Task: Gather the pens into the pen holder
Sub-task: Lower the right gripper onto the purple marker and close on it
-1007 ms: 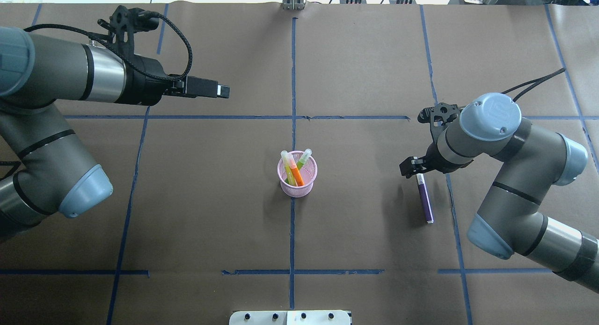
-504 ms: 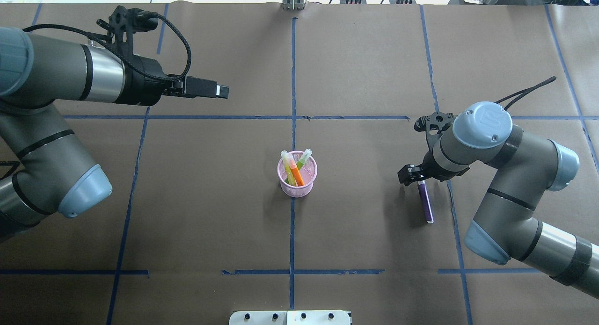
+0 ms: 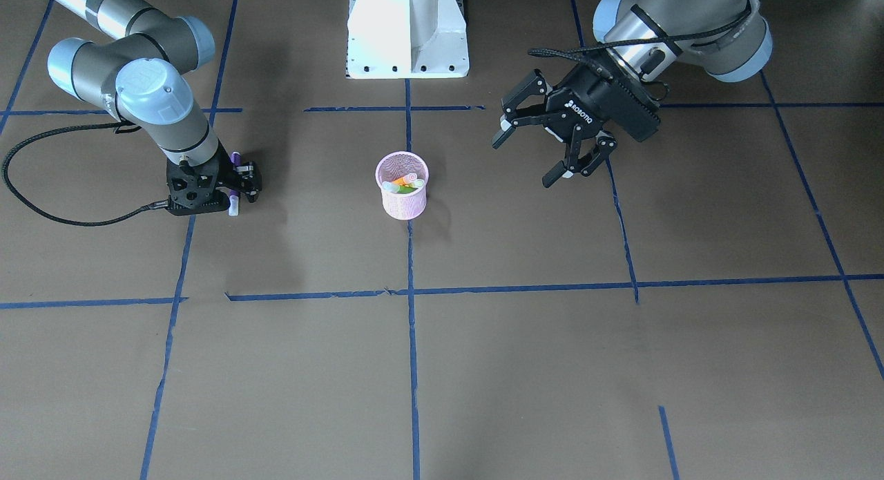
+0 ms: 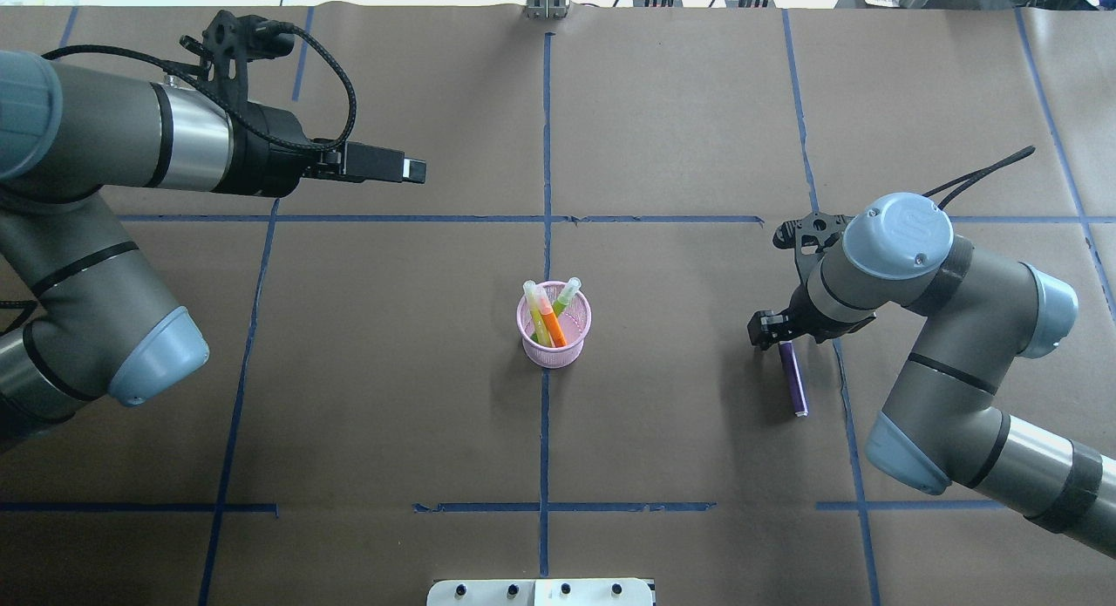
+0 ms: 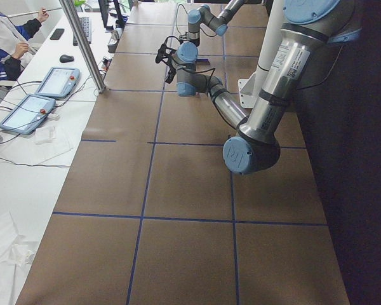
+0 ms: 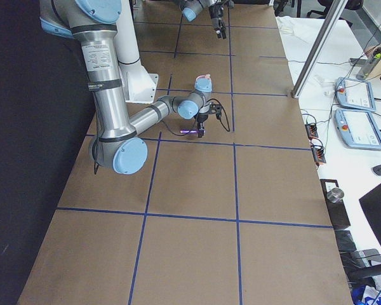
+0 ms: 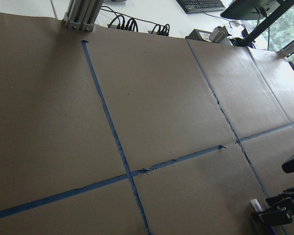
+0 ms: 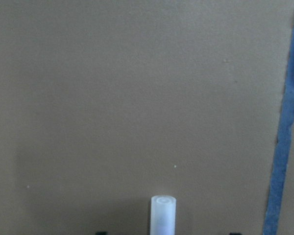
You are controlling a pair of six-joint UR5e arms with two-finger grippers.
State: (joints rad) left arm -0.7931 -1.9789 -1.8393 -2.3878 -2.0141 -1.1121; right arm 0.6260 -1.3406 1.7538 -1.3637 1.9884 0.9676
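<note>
The pink mesh pen holder (image 4: 554, 349) (image 3: 402, 202) stands upright at the table's centre. It holds an orange pen (image 4: 552, 324), a green pen (image 4: 567, 294) and a yellowish one (image 4: 534, 314), caps up. A purple pen (image 4: 793, 379) (image 3: 236, 161) lies flat on the table at the right. My right gripper (image 4: 779, 334) (image 3: 235, 190) is down over its far end, open, with a finger on each side. The pale cap (image 8: 163, 215) shows between them in the right wrist view. My left gripper (image 3: 552, 148) (image 4: 415, 170) hovers open and empty at the far left.
The white robot base (image 3: 407, 31) sits at the table's near edge. A black cable (image 3: 41, 210) trails from the right wrist across the paper. Blue tape lines grid the brown paper. A side bench with teach pendants (image 5: 25, 111) and a seated person borders the far edge.
My right arm has shifted nearer and lower along the purple pen, and its fingers look closer together. The left arm, the holder and the pens have not moved.
</note>
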